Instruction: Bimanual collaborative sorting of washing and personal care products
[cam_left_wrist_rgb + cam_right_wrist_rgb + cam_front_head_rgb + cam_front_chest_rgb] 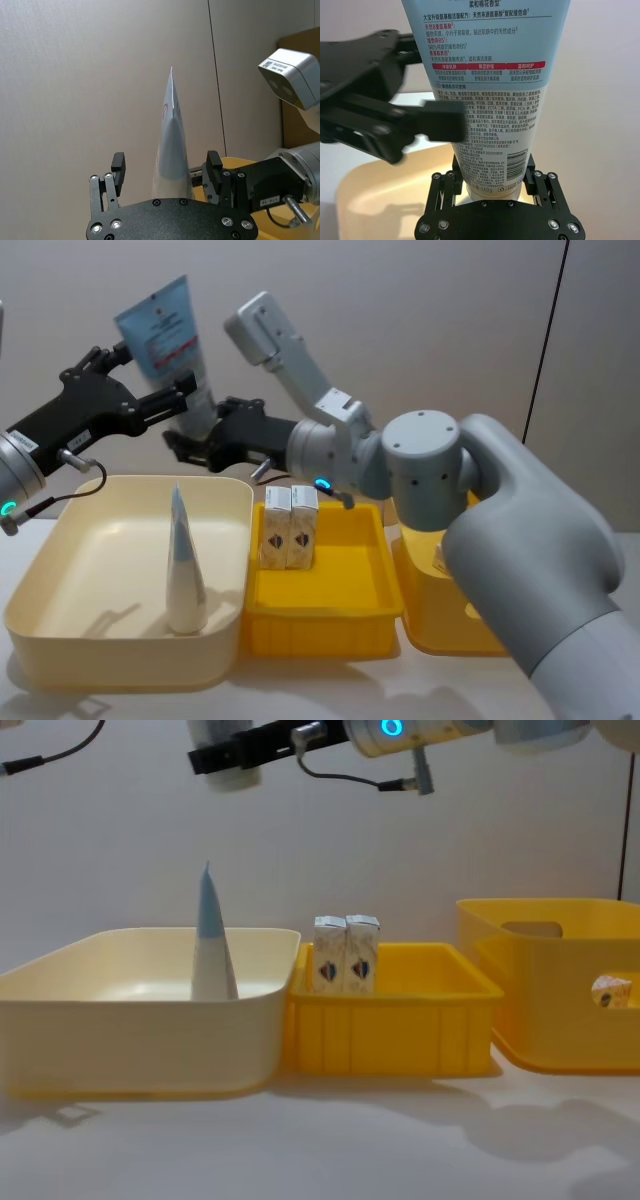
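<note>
A light-blue-and-white squeeze tube (160,328) hangs upright in the air above the cream bin (60,590), crimped end up. My right gripper (205,435) is shut on its lower cap end (490,170). My left gripper (166,167) is open, with its fingers (118,167) standing on either side of the tube's body (172,145) and a gap on each side. A second tube (185,565) stands upright inside the cream bin. Two small white cartons (290,525) stand side by side at the back of the low yellow tray (330,625).
A taller yellow bin (560,990) stands at the right, with a small carton (610,990) seen through its handle hole. The cream bin, yellow tray and yellow bin sit close together in a row. A plain wall is behind the table.
</note>
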`<control>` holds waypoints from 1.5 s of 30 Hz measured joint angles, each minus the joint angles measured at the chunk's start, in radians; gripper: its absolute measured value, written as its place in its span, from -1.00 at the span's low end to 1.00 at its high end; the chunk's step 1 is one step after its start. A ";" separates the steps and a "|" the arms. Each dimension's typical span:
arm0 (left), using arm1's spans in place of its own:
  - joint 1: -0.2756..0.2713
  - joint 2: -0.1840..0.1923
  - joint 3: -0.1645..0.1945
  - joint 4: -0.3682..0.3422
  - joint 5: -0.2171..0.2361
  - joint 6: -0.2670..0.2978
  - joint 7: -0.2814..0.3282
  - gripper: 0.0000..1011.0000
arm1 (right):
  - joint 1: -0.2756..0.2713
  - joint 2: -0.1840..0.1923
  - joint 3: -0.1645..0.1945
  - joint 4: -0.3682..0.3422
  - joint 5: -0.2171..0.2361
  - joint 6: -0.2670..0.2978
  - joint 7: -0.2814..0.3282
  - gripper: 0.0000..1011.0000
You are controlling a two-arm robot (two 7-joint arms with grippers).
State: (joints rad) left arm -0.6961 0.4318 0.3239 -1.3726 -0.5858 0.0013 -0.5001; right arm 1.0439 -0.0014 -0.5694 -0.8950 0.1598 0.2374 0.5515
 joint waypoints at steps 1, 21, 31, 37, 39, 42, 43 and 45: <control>0.000 0.000 0.000 0.000 0.000 0.000 0.000 0.98 | 0.000 0.007 0.004 -0.002 -0.002 0.000 -0.007 0.32; 0.000 0.000 0.000 0.000 0.000 0.000 0.000 0.98 | -0.038 0.095 0.091 -0.078 -0.018 0.056 -0.147 0.32; 0.000 0.000 0.000 0.000 0.000 0.000 0.000 0.98 | -0.060 0.127 0.150 -0.107 -0.032 0.117 -0.250 0.32; 0.000 0.000 0.000 0.000 0.000 0.000 0.000 0.98 | -0.069 0.140 0.176 -0.114 -0.043 0.153 -0.302 0.32; 0.000 0.000 0.000 0.000 0.000 0.000 0.000 0.98 | -0.073 0.144 0.185 -0.115 -0.049 0.173 -0.325 0.32; 0.000 0.000 0.000 0.000 0.000 0.000 0.000 0.98 | -0.078 0.150 0.198 -0.115 -0.056 0.195 -0.352 0.32; 0.000 0.000 0.000 0.000 0.000 0.000 0.000 0.98 | -0.079 0.152 0.202 -0.114 -0.058 0.202 -0.360 0.32; 0.000 0.000 0.000 0.000 0.000 0.000 0.000 0.99 | -0.082 0.156 0.212 -0.111 -0.064 0.223 -0.382 0.32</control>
State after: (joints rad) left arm -0.6960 0.4319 0.3239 -1.3726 -0.5858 0.0012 -0.5001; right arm 0.9616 0.1544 -0.3573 -1.0057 0.0960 0.4605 0.1693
